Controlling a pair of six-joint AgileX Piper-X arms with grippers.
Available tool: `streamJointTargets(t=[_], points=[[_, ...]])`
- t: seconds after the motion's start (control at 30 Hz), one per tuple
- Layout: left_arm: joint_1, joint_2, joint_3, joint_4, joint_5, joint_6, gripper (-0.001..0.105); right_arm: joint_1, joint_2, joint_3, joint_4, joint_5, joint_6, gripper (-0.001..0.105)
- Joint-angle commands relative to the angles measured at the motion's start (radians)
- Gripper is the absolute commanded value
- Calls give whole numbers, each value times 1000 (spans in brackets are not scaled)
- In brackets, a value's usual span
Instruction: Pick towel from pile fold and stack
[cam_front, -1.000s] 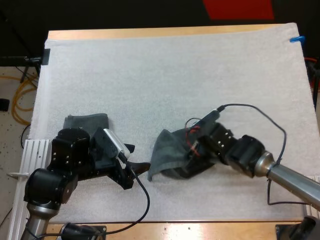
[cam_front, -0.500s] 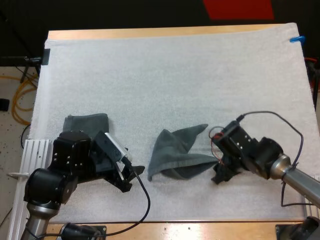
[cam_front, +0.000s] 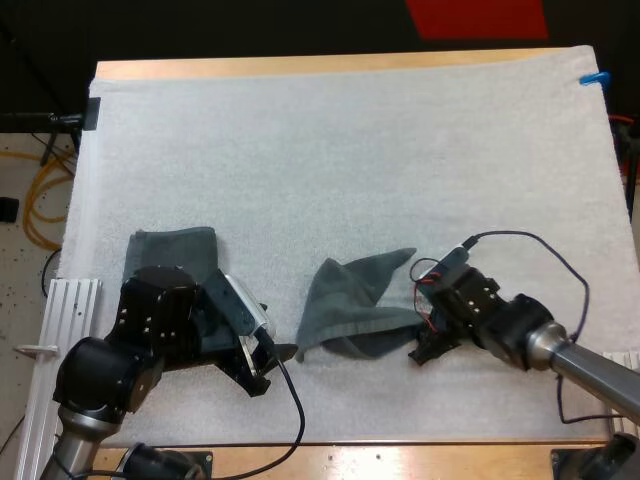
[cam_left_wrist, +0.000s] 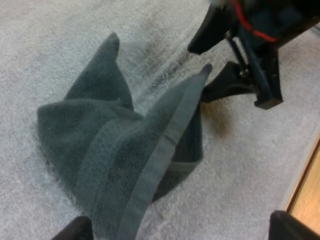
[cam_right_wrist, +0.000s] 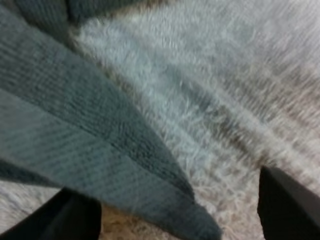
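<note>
Towel (cam_front: 352, 300) is lying crumpled on mat (cam_front: 350, 150) btwn arms; R gripper (cam_front: 428, 345), fingers apart, is straddling its corner, prob. to pinch it, w/ L gripper (cam_front: 268, 365) hovering spread-fingered by opposite end.

Table: I see a wooden table (cam_front: 330, 66), bare wood along its far and near edges | Cover: white mat (cam_front: 340, 150) over nearly the whole top | Far: dark space with a red strip (cam_front: 477, 18) | Left: pale speckled floor (cam_front: 20, 275) with orange cables (cam_front: 28, 212) looped on it | Far right: blue tape (cam_front: 593, 78) at the mat's corner | Light: even, shadows soft
</note>
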Motion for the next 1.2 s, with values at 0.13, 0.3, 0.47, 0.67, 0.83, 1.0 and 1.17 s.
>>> streamJointTargets(t=[0.13, 0.3, 0.47, 0.67, 0.83, 1.0, 1.17], points=[[-4, -1, -1, 0, -3, 3, 67, 0, 62, 1, -13, 0, 11, 42], [-22, -1, -1, 44, -37, 15, 67, 0, 39, 1, -42, 44, 18, 1], [-135, 11, 24, 20, -162, 30, 67, 0, -15, 1, 11, 66, 35, 1], [-334, 131, 99, -88, -328, -58, 67, 0, -86, 1, 85, 151, 73, 1], [-427, 324, 123, -175, -529, -207, 67, 0, -116, 1, 93, 155, 89, 1], [-451, 525, 123, -235, -562, -291, 67, 0, -117, 1, 93, 155, 89, 1], [-451, 648, 123, -313, -594, -337, 64, 0, -117, 1, 93, 155, 89, 1]])
